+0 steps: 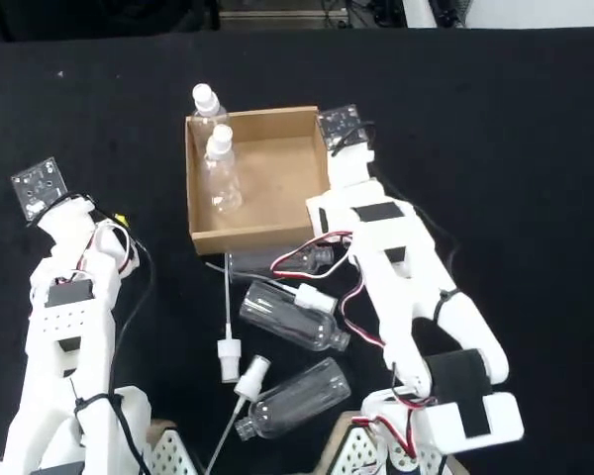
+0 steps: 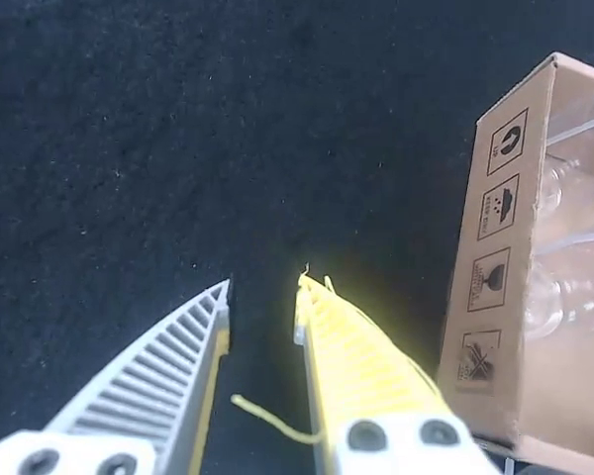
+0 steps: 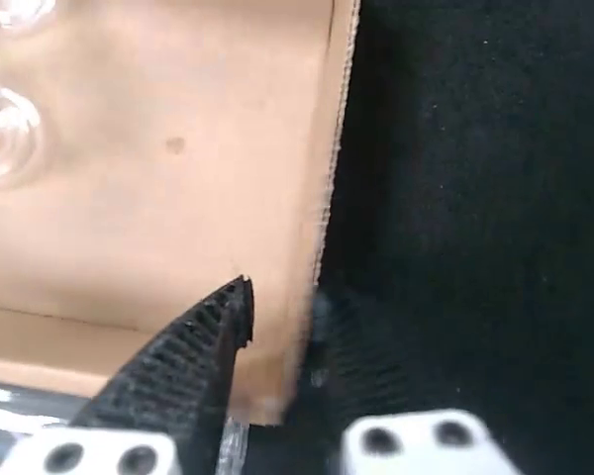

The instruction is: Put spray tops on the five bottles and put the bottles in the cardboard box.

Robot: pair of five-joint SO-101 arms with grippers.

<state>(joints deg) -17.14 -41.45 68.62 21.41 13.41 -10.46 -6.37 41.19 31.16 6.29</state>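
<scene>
The cardboard box (image 1: 257,233) stands mid-table with two capped clear bottles upright in its far left corner, one (image 1: 222,170) in front of the other (image 1: 208,107). Three uncapped bottles lie in front of the box: one (image 1: 267,263) against its front wall, one (image 1: 289,319) in the middle, and one (image 1: 295,398) nearest. Three loose spray tops (image 1: 229,354) (image 1: 249,376) lie beside them. My right gripper (image 3: 285,297) is open astride the box's right wall (image 3: 322,198), near the front corner. My left gripper (image 2: 265,287) is open and empty over the cloth, left of the box (image 2: 495,257).
Black cloth covers the table (image 1: 495,119). The right arm (image 1: 406,287) stretches over the ends of the lying bottles, and its red wires (image 1: 312,265) hang across them. Open cloth lies left of and behind the box.
</scene>
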